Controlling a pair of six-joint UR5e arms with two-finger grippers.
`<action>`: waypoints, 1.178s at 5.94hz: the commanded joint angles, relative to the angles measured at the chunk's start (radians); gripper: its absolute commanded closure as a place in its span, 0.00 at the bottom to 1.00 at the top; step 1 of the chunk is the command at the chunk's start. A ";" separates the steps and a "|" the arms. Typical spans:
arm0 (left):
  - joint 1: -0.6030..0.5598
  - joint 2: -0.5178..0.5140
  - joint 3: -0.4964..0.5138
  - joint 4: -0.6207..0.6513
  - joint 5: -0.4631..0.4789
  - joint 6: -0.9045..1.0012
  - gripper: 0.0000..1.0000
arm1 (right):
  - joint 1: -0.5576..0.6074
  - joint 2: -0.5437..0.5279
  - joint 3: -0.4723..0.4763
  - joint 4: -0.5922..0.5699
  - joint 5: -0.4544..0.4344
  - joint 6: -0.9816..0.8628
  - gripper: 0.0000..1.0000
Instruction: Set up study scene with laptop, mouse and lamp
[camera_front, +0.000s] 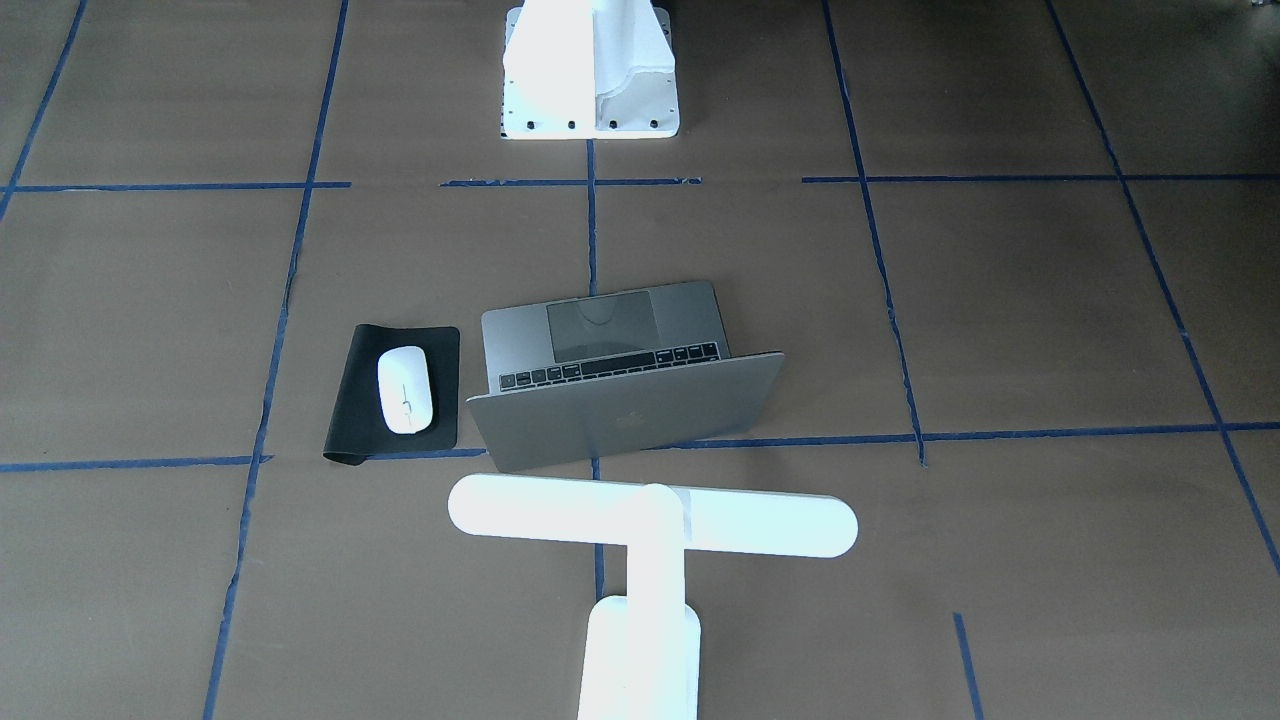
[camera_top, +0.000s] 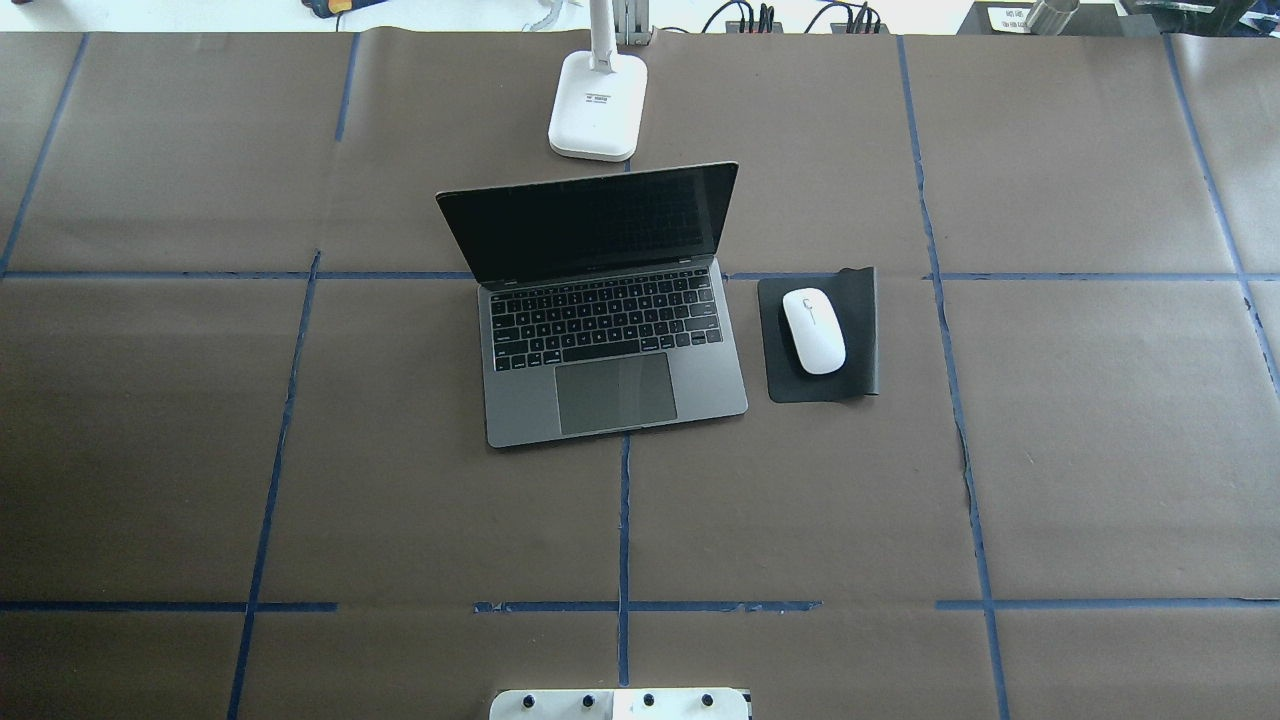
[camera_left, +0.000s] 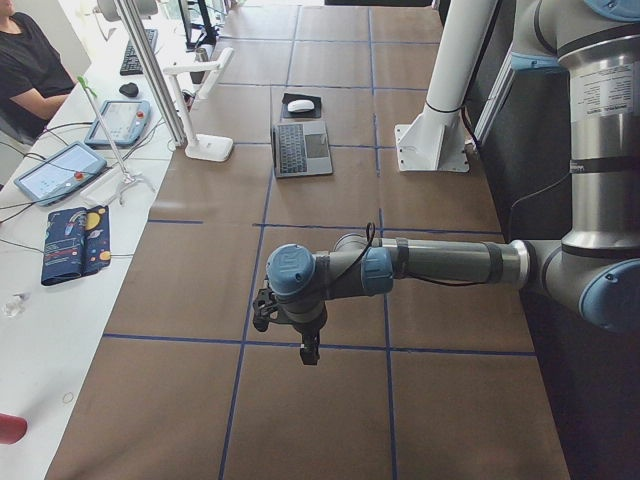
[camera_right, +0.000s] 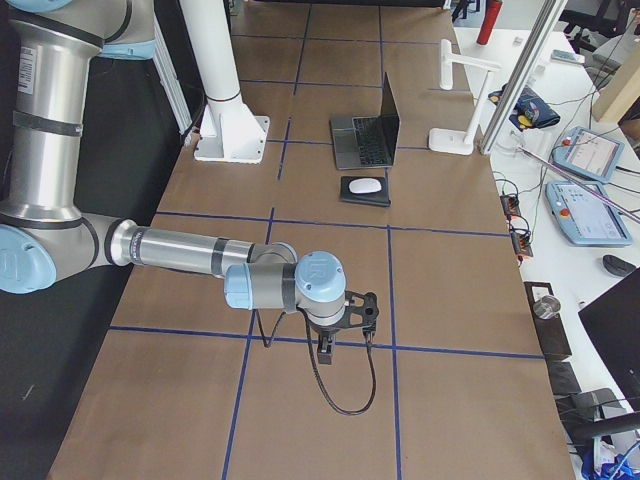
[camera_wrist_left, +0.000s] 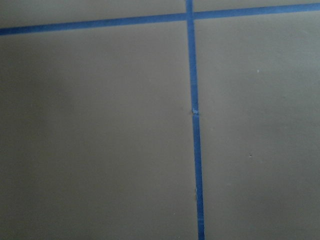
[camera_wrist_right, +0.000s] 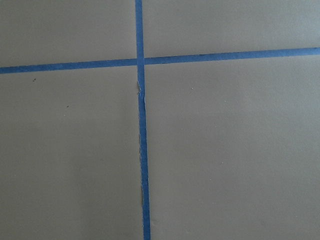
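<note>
Beside the laptop (camera_top: 610, 330), the mouse (camera_top: 813, 330) is set, the lamp (camera_top: 598, 105) behind it; nothing should be disturbed. The left fingers (camera_left: 309, 352) and right fingers (camera_right: 325, 350) are open.

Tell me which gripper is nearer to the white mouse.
Right. The white mouse lies on the robot's right of the laptop, and the right gripper hangs farther out on that same side; the left gripper hangs far out on the other side, beyond the laptop.
</note>
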 joint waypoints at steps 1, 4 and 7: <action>-0.007 -0.004 0.022 -0.045 -0.015 -0.004 0.00 | -0.002 0.000 -0.001 0.004 -0.001 0.000 0.00; -0.010 -0.036 0.073 -0.137 -0.006 -0.012 0.00 | -0.002 0.000 -0.001 0.007 -0.001 0.000 0.00; -0.025 -0.064 0.076 -0.155 0.017 -0.063 0.00 | -0.002 0.000 -0.002 0.007 -0.007 -0.001 0.00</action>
